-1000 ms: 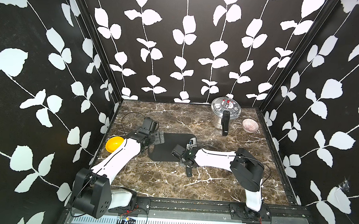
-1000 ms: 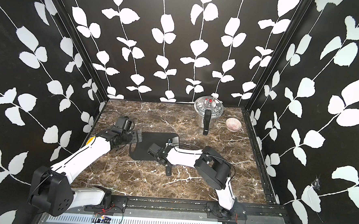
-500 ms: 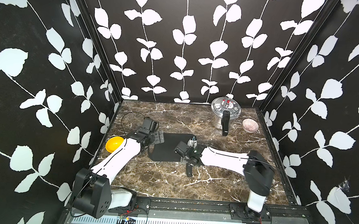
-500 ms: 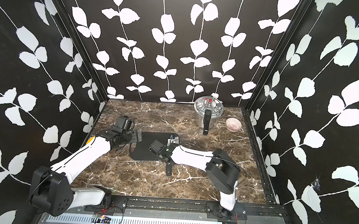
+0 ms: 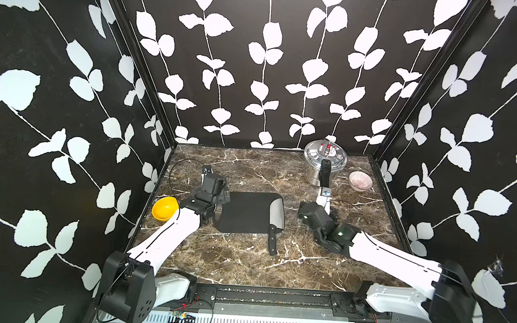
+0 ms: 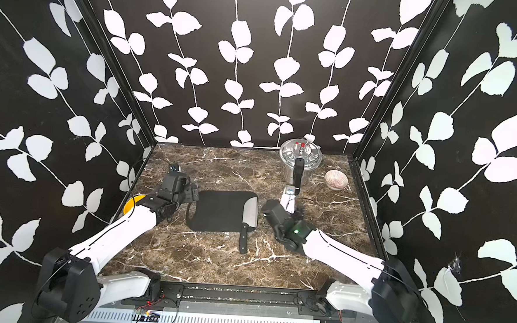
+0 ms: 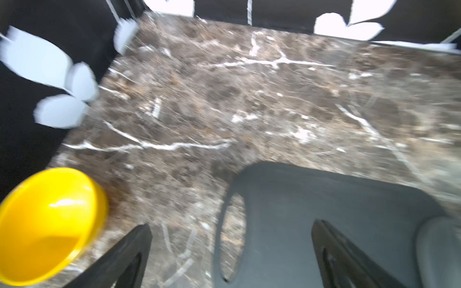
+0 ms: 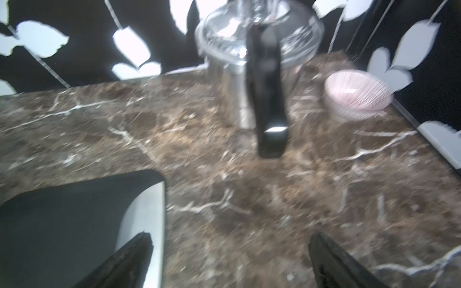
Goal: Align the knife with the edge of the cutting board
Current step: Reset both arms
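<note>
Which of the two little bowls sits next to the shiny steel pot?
The pale pink ribbed bowl, at the back beside the steel pot. The yellow bowl sits across the table by the side wall, near the robot's left arm.

A yellow bowl [image 5: 165, 208] sits at the table's [image 5: 246, 258] left edge; a lidded steel pot [image 5: 324, 165] stands beside a pink ribbed bowl [image 5: 360, 181] near the back wall.

top views: high, front of cell, looking down at marble table [image 5: 246, 258]; near-identical pair.
left wrist: close, low over cutting board [image 7: 324, 212].
right wrist: close; shares board corner.
</note>
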### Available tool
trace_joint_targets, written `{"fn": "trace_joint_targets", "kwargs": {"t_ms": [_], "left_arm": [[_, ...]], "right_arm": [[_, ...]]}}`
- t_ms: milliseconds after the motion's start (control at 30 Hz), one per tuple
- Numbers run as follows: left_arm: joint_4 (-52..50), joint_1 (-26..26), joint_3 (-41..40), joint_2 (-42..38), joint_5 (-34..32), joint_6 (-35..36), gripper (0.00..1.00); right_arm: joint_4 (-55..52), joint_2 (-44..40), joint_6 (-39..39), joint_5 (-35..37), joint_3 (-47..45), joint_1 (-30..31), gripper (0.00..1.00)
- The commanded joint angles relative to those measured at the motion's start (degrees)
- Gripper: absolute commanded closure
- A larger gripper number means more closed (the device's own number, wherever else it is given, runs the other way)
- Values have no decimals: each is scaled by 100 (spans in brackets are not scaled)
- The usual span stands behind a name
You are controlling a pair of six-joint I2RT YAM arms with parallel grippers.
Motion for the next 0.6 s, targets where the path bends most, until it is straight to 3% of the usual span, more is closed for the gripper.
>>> {"fn": "trace_joint_targets", "kwargs": {"t_ms": [0, 167, 200, 267, 400, 467, 567], "left_arm": [[929, 101, -471, -75, -901, 703, 2], [1972, 510, -1173, -112, -907, 1104, 2], [1798, 652, -1128, -111, -766, 1027, 1], [2092, 855, -1171, -23, -541, 1121, 1], [2575, 942, -1226, 236, -716, 1913, 1], [2444, 1000, -1256, 332, -669, 1970, 1], [3041, 1078, -1636, 415, -512, 2121, 2]], "right_arm": [[969, -222, -1045, 320, -306, -617, 1], [1610, -85, -1898, 538, -790, -1455, 0], [1913, -63, -2021, 497, -937, -1638, 0], [1736, -99, -1863, 190, -931, -2071, 0], [1473, -70, -1430, -280, -864, -2780, 0], [1424, -48, -1880, -327, -808, -2857, 0], [1540, -106, -2248, -196, -905, -2929, 0]]}}
